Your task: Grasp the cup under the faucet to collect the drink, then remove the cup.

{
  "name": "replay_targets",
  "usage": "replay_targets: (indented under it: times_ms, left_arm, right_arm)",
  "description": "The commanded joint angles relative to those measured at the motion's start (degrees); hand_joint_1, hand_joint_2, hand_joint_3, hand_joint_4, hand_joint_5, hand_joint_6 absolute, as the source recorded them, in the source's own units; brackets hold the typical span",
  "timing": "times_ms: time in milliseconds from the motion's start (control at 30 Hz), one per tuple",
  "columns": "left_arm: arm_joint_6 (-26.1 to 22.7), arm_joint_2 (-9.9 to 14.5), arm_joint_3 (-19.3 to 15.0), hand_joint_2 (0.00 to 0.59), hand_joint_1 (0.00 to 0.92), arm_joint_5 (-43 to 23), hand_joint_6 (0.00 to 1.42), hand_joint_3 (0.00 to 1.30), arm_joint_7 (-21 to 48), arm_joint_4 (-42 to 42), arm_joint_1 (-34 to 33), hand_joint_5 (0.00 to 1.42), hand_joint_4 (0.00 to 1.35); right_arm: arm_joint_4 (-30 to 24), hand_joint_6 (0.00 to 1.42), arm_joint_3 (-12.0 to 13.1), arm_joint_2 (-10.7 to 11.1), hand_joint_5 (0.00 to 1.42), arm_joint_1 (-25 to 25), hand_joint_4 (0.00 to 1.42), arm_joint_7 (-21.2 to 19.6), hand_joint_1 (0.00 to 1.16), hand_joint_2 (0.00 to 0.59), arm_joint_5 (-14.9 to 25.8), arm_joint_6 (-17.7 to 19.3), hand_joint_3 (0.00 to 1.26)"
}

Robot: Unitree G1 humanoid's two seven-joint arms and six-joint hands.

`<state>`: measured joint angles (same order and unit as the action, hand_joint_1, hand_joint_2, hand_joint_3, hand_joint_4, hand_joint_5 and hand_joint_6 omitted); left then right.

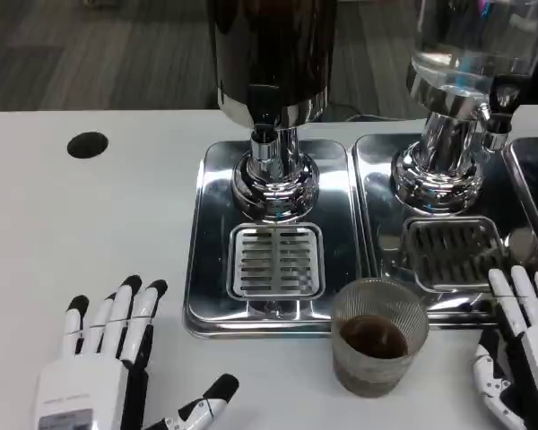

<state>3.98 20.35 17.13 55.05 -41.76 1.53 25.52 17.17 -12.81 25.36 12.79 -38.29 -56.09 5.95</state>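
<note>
A ribbed clear glass cup [377, 336] with dark drink in its bottom stands on the white table, just in front of the chrome drip tray [211, 233] and to the right of its grate. The dark dispenser's faucet [264, 143] hangs above that grate [276, 261], behind and left of the cup. My right hand [516, 349] lies at the right edge, a short way right of the cup, fingers spread and holding nothing. My left hand [108, 358] rests at the lower left, fingers apart and empty, well away from the cup.
A second dispenser [466, 54] with a clear tank stands on its own chrome tray [377, 179] at the right. A black round hole [87, 144] marks the table at the left. White tabletop with the cup on it lies between my hands.
</note>
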Motion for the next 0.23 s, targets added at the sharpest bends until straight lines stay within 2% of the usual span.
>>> replay_targets:
  times_ms: [33,233]
  left_arm:
    - [0.11,-0.07,0.61,0.149,0.000,0.71,0.00,0.11,-0.92,-0.20,0.84,0.10,0.00]
    - [0.26,-0.05,0.70,0.149,0.000,0.60,0.00,0.10,-1.21,-0.11,1.58,0.10,0.00]
  right_arm:
    - [-1.29,0.00,-0.63,0.61,0.00,0.83,0.00,-1.27,0.02,0.580,0.59,-0.09,0.03]
    - [-1.99,0.00,-1.31,0.32,0.00,1.39,0.00,-1.67,0.10,0.547,-0.07,-1.55,0.02]
